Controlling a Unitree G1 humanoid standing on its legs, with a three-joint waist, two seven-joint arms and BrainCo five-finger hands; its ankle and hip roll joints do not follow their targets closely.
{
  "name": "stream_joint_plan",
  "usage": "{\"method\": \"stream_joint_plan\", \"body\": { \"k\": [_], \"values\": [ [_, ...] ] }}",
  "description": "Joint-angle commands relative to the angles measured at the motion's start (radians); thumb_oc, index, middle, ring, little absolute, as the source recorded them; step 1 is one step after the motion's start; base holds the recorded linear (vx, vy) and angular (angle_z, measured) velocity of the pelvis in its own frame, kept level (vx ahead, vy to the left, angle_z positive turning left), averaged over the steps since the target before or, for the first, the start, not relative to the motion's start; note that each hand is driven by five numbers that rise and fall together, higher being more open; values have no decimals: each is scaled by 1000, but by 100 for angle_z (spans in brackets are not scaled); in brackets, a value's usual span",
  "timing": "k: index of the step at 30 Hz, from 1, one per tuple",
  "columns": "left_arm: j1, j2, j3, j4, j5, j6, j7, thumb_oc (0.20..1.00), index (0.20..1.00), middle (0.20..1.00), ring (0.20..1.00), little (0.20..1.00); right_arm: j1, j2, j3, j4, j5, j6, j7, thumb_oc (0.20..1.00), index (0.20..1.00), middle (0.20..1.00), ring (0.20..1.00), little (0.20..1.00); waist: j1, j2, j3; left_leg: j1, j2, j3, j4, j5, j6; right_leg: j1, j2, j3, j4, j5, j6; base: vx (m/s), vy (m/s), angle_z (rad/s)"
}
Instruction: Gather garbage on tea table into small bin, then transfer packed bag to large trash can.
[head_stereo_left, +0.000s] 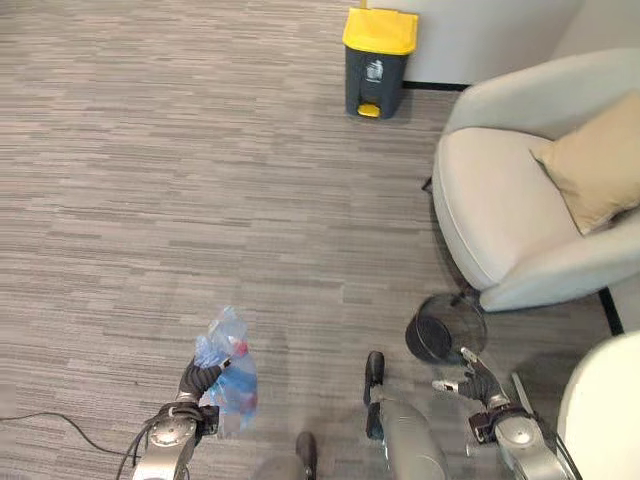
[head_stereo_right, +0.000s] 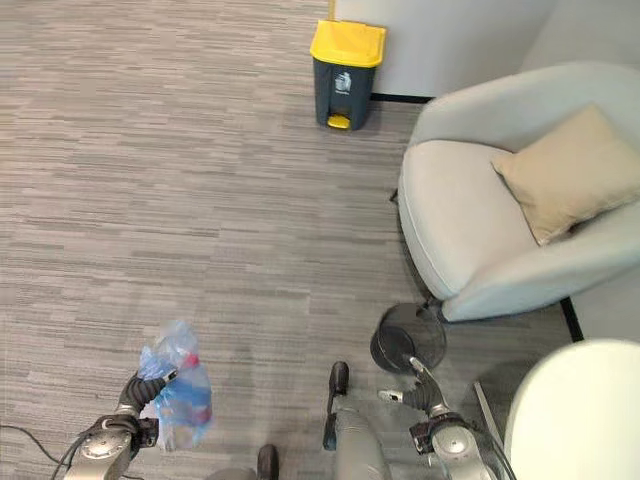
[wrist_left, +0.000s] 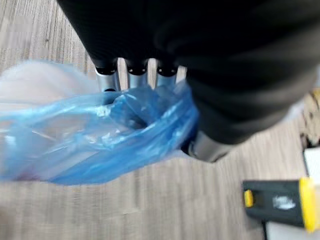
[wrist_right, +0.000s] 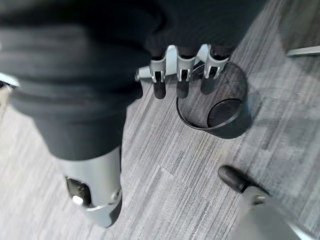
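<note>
Bare carpet (head_stereo_left: 200, 180) lies open toward the yellow-lidded trash can (head_stereo_left: 377, 62) at 12 o'clock. An armchair (head_stereo_left: 520, 200) blocks 2 o'clock, with a small black wire bin (head_stereo_left: 443, 328) at its foot.

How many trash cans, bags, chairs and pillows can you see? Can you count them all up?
Trash cans: 2, the yellow-lidded trash can and the small black mesh bin.
Bags: 1, the blue plastic bag in the left hand.
Chairs: 1, the grey armchair.
Pillows: 1, the tan cushion.
Total: 5.

Thin glossy plastic bag (head_stereo_left: 228, 372), probably wire-mesh small bin (head_stereo_left: 444, 327), matt carpet (head_stereo_left: 200, 180)
</note>
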Motion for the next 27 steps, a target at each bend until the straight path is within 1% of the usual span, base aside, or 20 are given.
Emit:
{"method": "stream_joint_plan", "body": {
  "k": [1, 2, 3, 4, 5, 8, 9, 11, 12, 13, 14, 17, 18, 19, 20, 22, 23, 24, 26, 27],
  "values": [
    [-8, 58, 31, -58, 4, -49, -5, 200, 200, 200, 200, 200, -28, -37, -31, -33, 33, -44, -21, 1000, 1000, 1000, 1000, 1000, -26, -40, -44, -65, -35, 63, 189, -28, -48, 73, -31, 0, -61, -81, 103, 286, -215, 20],
    [-12, 53, 31, -53, 0, -49, -4, 200, 200, 200, 200, 200, -32, -42, -29, -32, 35, -45, -23, 1000, 1000, 1000, 1000, 1000, -27, -39, -46, -86, -21, 69, 242, 10, -62, 91, -22, -2, -69, -93, 91, 291, -202, -5],
    [-12, 49, 27, -51, -3, -48, -5, 200, 200, 200, 200, 200, -33, -45, -28, -24, 36, -43, -23, 1000, 1000, 1000, 1000, 1000, -29, -37, -50, -99, -5, 76, 265, 31, -65, 106, -13, -2, -73, -109, 78, 170, -101, -15],
    [-13, 47, 26, -50, -7, -47, -6, 200, 200, 200, 200, 200, -35, -47, -28, -21, 38, -43, -25, 1000, 1000, 1000, 1000, 1000, -27, -38, -46, -115, 2, 80, 288, 37, -61, 118, -10, 1, -76, -120, 72, 163, -85, -25],
    [-20, 44, 22, -44, -10, -47, -4, 200, 200, 200, 200, 200, -42, -50, -26, -14, 42, -44, -30, 1000, 1000, 1000, 1000, 1000, -23, -41, -43, -139, 2, 80, 291, 39, -52, 130, -8, 9, -81, -132, 66, 141, -61, -27],
    [-23, 44, 13, -40, -6, -47, -5, 200, 200, 200, 200, 200, -53, -55, -28, -12, 46, -45, -34, 1000, 1000, 1000, 1000, 1000, -14, -59, -39, -218, -19, 81, 241, 2, -32, 161, -16, 21, -96, -149, 70, 168, -29, -14],
    [-26, 47, 12, -38, -2, -47, -3, 200, 200, 200, 200, 200, -54, -57, -30, -10, 46, -45, -37, 1000, 1000, 1000, 1000, 1000, -9, -66, -35, -257, -25, 84, 217, 14, -29, 176, -18, 24, -104, -154, 73, 172, -12, -10],
    [-30, 54, 10, -37, 4, -46, -1, 200, 200, 200, 200, 200, -57, -57, -30, -3, 46, -44, -41, 1000, 1000, 1000, 1000, 1000, 8, -67, -27, -316, -26, 87, 161, 75, -37, 202, -9, 30, -114, -163, 71, 132, 1, 0],
    [-30, 54, 10, -37, 4, -46, -1, 200, 200, 200, 200, 200, -57, -57, -30, -3, 46, -44, -41, 1000, 1000, 1000, 1000, 1000, 8, -67, -26, -315, -27, 88, 160, 75, -37, 202, -9, 30, -114, -163, 71, 284, 58, -15],
    [-33, 57, 11, -40, 8, -44, 5, 200, 200, 200, 200, 200, -55, -48, -24, 15, 50, -43, -50, 1000, 1000, 1000, 1000, 1000, 36, -56, -18, -393, -24, 76, 61, 201, -57, 253, 20, 44, -132, -186, 69, 241, 51, -18],
    [-32, 57, 11, -40, 8, -44, 5, 200, 200, 200, 200, 200, -55, -48, -24, 15, 50, -43, -50, 1000, 1000, 1000, 1000, 1000, 36, -58, -18, -388, -26, 77, 54, 204, -57, 254, 19, 45, -132, -187, 69, 329, 84, -19],
    [-28, 55, 9, -46, 8, -44, 8, 200, 200, 200, 200, 200, -56, -36, -23, 31, 46, -37, -57, 1000, 1000, 1000, 1000, 1000, 59, -57, -19, -433, -20, 94, 24, 246, -63, 302, 27, 70, -137, -215, 69, 211, 92, -22],
    [-28, 55, 9, -46, 8, -44, 8, 200, 200, 200, 200, 200, -56, -36, -23, 31, 46, -37, -57, 1000, 1000, 1000, 1000, 1000, 59, -57, -19, -433, -20, 94, 24, 246, -63, 302, 27, 70, -137, -215, 69, 340, 194, -16],
    [-12, 58, 12, -54, 14, -41, 1, 200, 200, 200, 200, 200, -50, -27, -24, 30, 35, -37, -50, 1000, 1000, 1000, 1000, 1000, 62, -55, -33, -393, -15, 96, 5, 234, -49, 330, 21, 82, -128, -235, 77, 446, 267, -31],
    [-3, 60, 15, -57, 18, -38, -2, 200, 200, 200, 200, 200, -50, -18, -20, 26, 23, -34, -45, 1000, 1000, 1000, 1000, 1000, 64, -61, -46, -388, -25, 89, 24, 223, -36, 341, 3, 92, -111, -246, 83, 539, 337, -49],
    [-3, 63, 19, -52, 24, -37, -4, 200, 200, 200, 200, 200, -51, -11, -19, 29, 19, -32, -41, 1000, 1000, 1000, 1000, 1000, 67, -68, -52, -378, -28, 99, 30, 210, -29, 340, -9, 101, -97, -250, 90, 255, 177, -44],
    [-3, 70, 21, -49, 34, -37, -5, 200, 200, 200, 200, 200, -55, -6, -17, 28, 15, -33, -37, 1000, 1000, 1000, 1000, 1000, 69, -74, -56, -371, -31, 109, 33, 199, -21, 341, -20, 106, -80, -251, 99, 325, 280, -32],
    [-2, 87, 23, -56, 39, -33, -7, 200, 200, 200, 200, 200, -68, 8, -12, 24, 5, -31, -33, 1000, 1000, 1000, 1000, 1000, 68, -79, -54, -340, -44, 125, 47, 158, 7, 312, -48, 118, 37, -243, 126, 368, 324, -32],
    [-11, 95, 24, -52, 40, -33, -4, 200, 200, 200, 200, 200, -77, 17, -11, 27, 7, -30, -36, 1000, 1000, 1000, 1000, 1000, 66, -75, -52, -326, -45, 132, 48, 141, 20, 269, -54, 116, 113, -217, 134, 211, 192, -24],
    [-11, 95, 24, -52, 40, -33, -4, 200, 200, 200, 200, 200, -77, 17, -11, 27, 7, -30, -36, 1000, 1000, 1000, 1000, 1000, 66, -75, -52, -326, -45, 133, 48, 141, 20, 267, -54, 117, 117, -219, 135, 179, 126, -15]
  ]
}}
